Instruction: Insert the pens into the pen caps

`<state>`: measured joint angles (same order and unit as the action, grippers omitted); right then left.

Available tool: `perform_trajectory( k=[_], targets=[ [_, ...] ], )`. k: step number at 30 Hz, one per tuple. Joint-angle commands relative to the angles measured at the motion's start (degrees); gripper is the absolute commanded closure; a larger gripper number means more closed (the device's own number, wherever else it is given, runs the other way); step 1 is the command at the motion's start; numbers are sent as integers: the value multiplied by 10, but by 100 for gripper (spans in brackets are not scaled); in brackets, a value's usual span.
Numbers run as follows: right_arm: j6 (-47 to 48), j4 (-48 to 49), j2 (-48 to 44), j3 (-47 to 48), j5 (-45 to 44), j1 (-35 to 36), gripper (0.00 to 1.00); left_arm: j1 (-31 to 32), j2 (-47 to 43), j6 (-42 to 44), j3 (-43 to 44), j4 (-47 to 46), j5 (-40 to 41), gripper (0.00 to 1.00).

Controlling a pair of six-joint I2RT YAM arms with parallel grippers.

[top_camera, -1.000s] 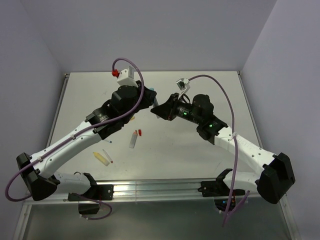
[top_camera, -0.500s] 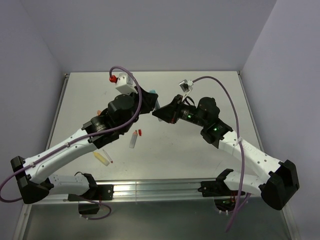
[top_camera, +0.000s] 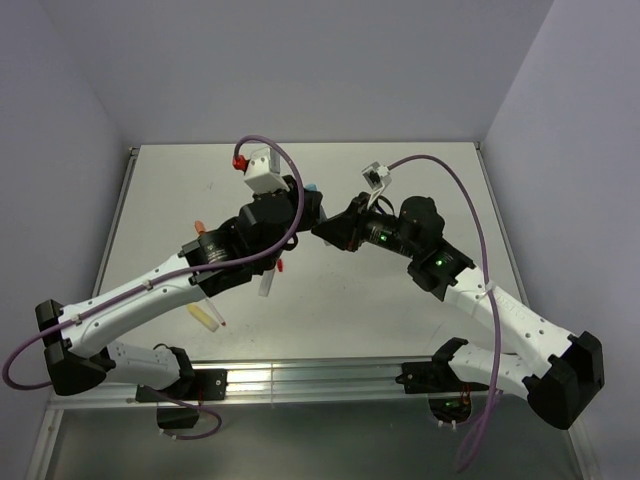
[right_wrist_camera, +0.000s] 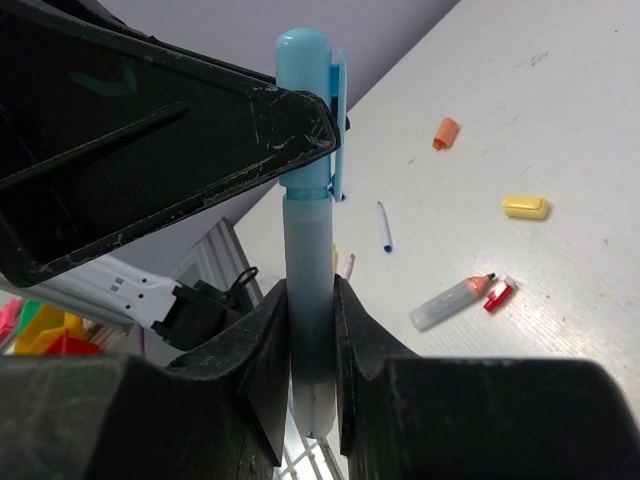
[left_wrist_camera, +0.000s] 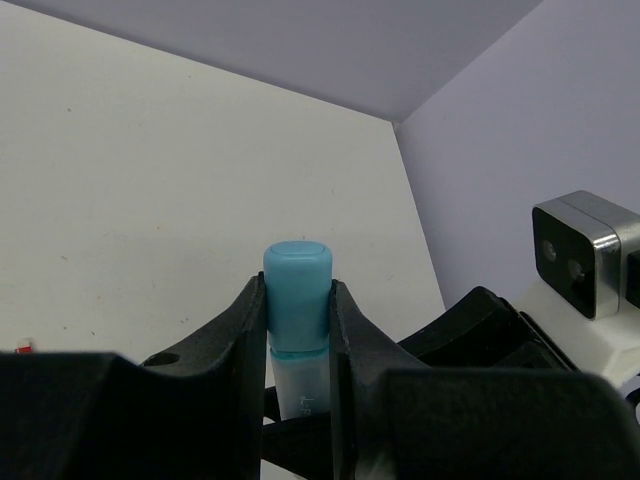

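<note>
The light-blue pen stood upright in the air above the middle of the table, toward its far side, with the light-blue cap already over its tip. I could not tell whether the cap had clicked fully home. My right gripper was closed narrowly on the pen's pale barrel, and my left gripper was clamped on the cap. The main risk, I judged, was pushing off the pen's axis: a slight tilt between my two wrists could jam the cap crooked or make the smooth barrel slide through my right fingers. Letting go of either end before the cap had seated could drop the pen among the loose pieces below, where the orange cap, yellow cap, orange-tipped marker and red cap lay. Both my arms reached out from the near edge, angling inward, so that my wrists met nose to nose over the table.
</note>
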<state>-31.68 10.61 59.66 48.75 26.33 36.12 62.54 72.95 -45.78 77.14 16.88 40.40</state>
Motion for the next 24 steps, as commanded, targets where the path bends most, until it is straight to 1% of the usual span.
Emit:
perform_trajectory(
  k=[1, 6, 9, 15, 20, 24],
  targets=[
    [29, 73, -8, 54, -170, -28, 100, 54, 8, -14, 11, 120, -80, 100],
    [36, 68, -5, 58, -183, -27, 100, 62, 21, -21, 27, 142, -74, 100],
    [29, 69, 0, 66, -178, -27, 100, 67, 26, -17, 25, 137, -74, 100],
    [2, 77, 8, 83, -151, -29, 100, 73, 26, -19, 12, 127, -73, 100],
    [-35, 110, 17, 84, -103, -44, 100, 79, 12, -23, -2, 111, -76, 100],
    [-39, 114, 18, 91, -105, -46, 100, 89, 12, -26, -2, 113, -70, 100]
  ],
)
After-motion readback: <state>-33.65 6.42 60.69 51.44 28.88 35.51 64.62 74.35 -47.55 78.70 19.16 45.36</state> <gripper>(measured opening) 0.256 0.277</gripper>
